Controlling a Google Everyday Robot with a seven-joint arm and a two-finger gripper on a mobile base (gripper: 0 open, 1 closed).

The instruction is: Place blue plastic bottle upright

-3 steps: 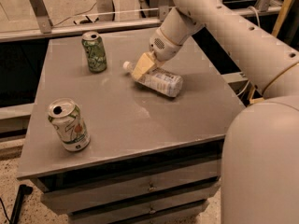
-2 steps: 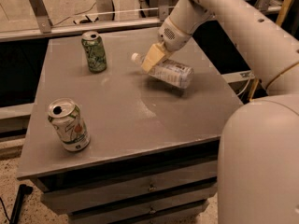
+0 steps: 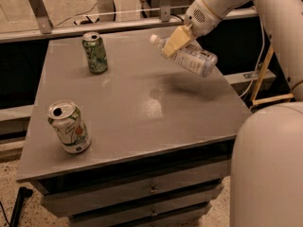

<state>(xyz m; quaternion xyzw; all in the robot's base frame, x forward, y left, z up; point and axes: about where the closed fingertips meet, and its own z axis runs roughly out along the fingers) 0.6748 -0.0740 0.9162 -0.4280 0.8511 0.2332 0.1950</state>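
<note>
Here, above the table, the claw grips the blue plastic bottle, tilted, cap pointing up-left.

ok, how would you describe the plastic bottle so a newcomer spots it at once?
Start at the grey table, far right side, where the white arm's gripper hangs above the surface. Its tan fingers clamp a small clear plastic bottle, tilted in mid-air. Unlike the two green-and-white soda cans standing on the table, it is slim, white-capped and off the surface.

Pincer aloft and clamped, arm from upper right.
</note>
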